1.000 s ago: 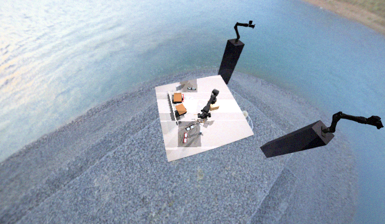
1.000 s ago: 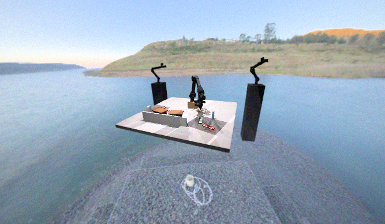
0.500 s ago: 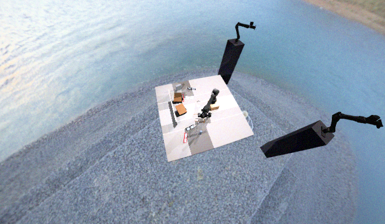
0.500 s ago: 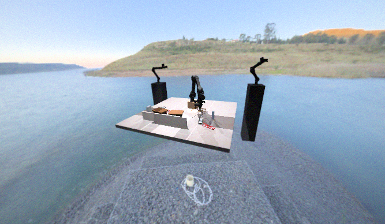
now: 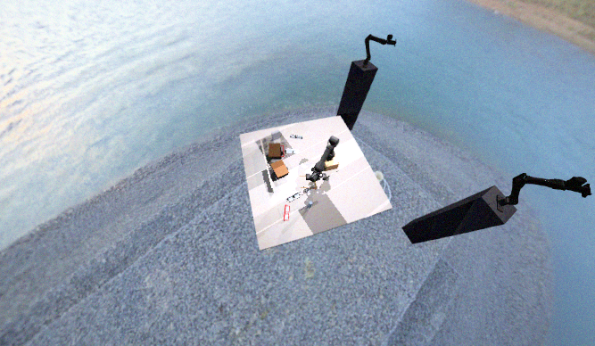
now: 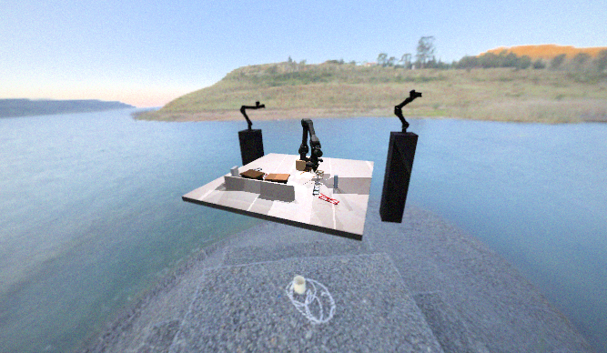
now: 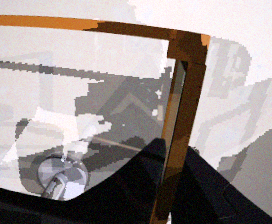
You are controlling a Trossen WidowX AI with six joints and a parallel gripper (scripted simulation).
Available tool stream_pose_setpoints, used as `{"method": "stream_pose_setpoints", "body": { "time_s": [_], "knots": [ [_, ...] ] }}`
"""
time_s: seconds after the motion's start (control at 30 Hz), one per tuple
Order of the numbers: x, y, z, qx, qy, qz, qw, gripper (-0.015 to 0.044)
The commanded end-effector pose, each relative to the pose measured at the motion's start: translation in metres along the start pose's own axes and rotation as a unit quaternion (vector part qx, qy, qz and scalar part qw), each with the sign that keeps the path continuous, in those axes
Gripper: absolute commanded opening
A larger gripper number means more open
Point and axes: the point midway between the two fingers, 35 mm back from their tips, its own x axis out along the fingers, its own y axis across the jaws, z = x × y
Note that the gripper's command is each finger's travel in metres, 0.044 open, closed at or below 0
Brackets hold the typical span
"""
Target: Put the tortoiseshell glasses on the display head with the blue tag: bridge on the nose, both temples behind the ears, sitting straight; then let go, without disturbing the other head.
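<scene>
Tortoiseshell glasses show pinched in the closed end effector only at the wrist.

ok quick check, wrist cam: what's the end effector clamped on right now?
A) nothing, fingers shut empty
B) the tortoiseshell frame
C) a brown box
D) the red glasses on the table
B: in the wrist view the brown-and-amber tortoiseshell frame runs straight down between the dark fingers of the end effector, its lens showing only as a thin sliver; the red glasses lie on the table.
</scene>
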Motion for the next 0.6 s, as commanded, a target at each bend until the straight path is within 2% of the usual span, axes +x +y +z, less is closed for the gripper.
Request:
{"method": "stream_pose_setpoints", "body": {
  "time_s": [0.0,0.57],
  "knots": [
    [0.0003,-0.0014,0.0038,-0.002,-0.001,0.000,1.000,0.0000],
    [0.0003,-0.0021,0.0083,-0.002,-0.001,0.000,1.000,0.0000]
  ]
}}
